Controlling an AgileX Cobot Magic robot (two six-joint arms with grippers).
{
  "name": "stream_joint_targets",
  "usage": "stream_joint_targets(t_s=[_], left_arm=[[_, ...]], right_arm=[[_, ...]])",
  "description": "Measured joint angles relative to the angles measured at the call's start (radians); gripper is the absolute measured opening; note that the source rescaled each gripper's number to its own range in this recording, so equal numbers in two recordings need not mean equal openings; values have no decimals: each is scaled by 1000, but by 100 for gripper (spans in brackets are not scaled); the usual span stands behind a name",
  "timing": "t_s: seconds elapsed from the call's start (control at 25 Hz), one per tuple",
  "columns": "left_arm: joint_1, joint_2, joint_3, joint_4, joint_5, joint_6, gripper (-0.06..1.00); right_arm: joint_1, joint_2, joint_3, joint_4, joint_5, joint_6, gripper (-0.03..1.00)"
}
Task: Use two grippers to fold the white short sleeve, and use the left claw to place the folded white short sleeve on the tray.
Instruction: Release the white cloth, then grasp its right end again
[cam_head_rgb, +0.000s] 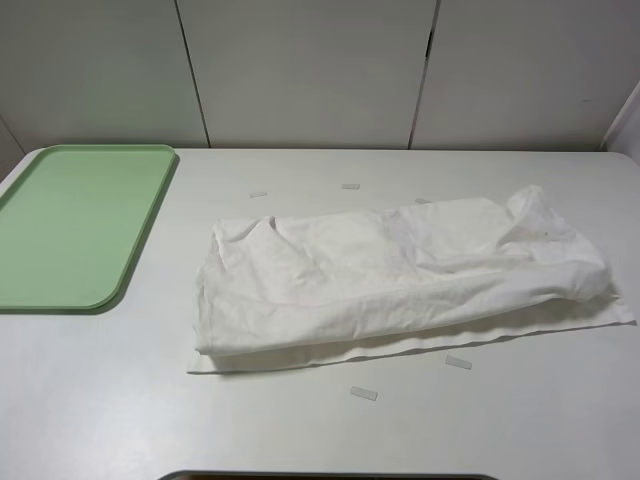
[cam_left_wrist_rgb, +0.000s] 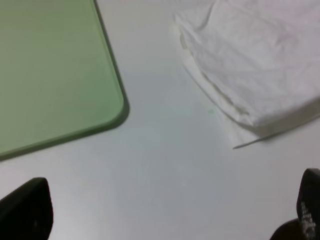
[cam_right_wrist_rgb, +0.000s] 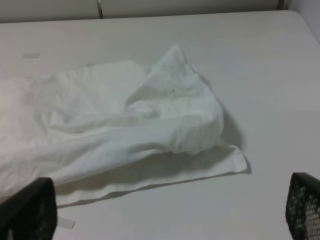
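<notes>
The white short sleeve (cam_head_rgb: 400, 275) lies wrinkled and folded into a long band across the middle and right of the table. The light-green tray (cam_head_rgb: 70, 225) sits at the left, with nothing on it. Neither arm shows in the exterior high view. In the left wrist view my left gripper (cam_left_wrist_rgb: 167, 212) is open over bare table, its fingertips (cam_left_wrist_rgb: 27, 210) wide apart, with the tray corner (cam_left_wrist_rgb: 60, 75) and the shirt's end (cam_left_wrist_rgb: 260, 65) beyond. My right gripper (cam_right_wrist_rgb: 167, 210) is open too, fingertips (cam_right_wrist_rgb: 305, 205) spread near the shirt's other end (cam_right_wrist_rgb: 150, 125), holding nothing.
Several small pale tape strips (cam_head_rgb: 364, 393) lie on the white table (cam_head_rgb: 120, 400) around the shirt. White wall panels (cam_head_rgb: 300, 70) stand behind the table. A dark edge (cam_head_rgb: 330, 476) shows at the near side.
</notes>
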Motion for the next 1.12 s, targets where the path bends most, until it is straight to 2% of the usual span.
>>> stream_joint_targets(t_s=[1.12], left_arm=[[2,-11,0,2,5,0,97]], right_arm=[[0,0,0,0,0,0,100]])
